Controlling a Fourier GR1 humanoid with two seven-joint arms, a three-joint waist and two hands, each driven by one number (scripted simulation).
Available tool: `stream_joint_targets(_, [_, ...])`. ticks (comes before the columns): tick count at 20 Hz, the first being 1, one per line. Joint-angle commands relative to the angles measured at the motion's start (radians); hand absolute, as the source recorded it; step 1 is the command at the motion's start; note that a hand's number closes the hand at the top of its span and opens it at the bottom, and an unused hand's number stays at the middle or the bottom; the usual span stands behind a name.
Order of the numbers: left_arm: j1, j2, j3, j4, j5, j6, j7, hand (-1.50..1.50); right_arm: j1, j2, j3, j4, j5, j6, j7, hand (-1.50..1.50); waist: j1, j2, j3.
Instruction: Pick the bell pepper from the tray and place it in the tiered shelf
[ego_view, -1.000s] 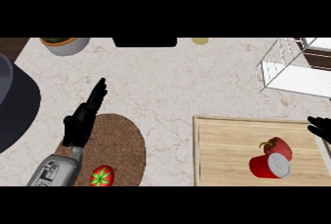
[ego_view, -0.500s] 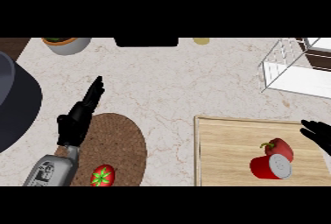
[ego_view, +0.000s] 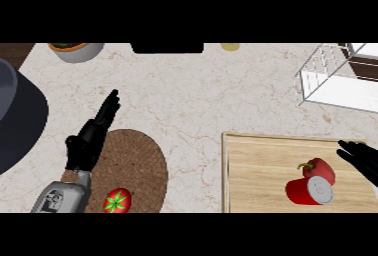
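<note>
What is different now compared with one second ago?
The right hand has come further in from the right edge, toward the pepper, and holds nothing. The left hand, pepper and tray stayed as they were.

- I see the bell pepper (ego_view: 320, 170) on the wooden tray's (ego_view: 258, 175) right half, touching a red can (ego_view: 308, 191).
- My right hand (ego_view: 362, 159) hangs at the wooden tray's right edge, fingers straight, near the bell pepper.
- My left hand (ego_view: 90, 140) rests open over the round mat's (ego_view: 144, 165) upper-left rim.
</note>
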Motion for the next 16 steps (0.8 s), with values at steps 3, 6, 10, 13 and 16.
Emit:
stream_joint_targets(3, [0.025,-0.004,0.021,-0.06,-0.019,-0.033,0.026,0.0,-0.107,0.039,-0.009,0.036,0.053,0.079,0.032,-1.5,0.005,0.0,0.0])
stream_joint_targets(6, [-0.032,-0.029,0.054,0.107,-0.032,-0.048,-0.086,0.0,-0.105,0.067,0.004,0.044,0.1,0.081,0.021,-1.5,0.001,0.001,-0.001])
stream_joint_targets(10, [-0.055,-0.05,0.064,0.099,-0.061,-0.027,-0.038,0.0,-0.065,0.108,0.026,0.078,0.206,0.027,-0.018,-1.5,-0.001,0.001,0.0])
stream_joint_targets(13, [-0.002,-0.042,0.072,0.037,-0.052,-0.059,-0.031,0.0,0.0,0.144,0.027,0.035,0.25,-0.001,-0.047,-1.5,-0.001,0.0,0.0])
stream_joint_targets(16, [0.031,-0.07,0.014,-0.092,-0.085,-0.039,0.066,0.0,-0.099,0.134,-0.003,0.184,0.254,-0.03,-0.09,-1.5,0.006,0.0,0.0])
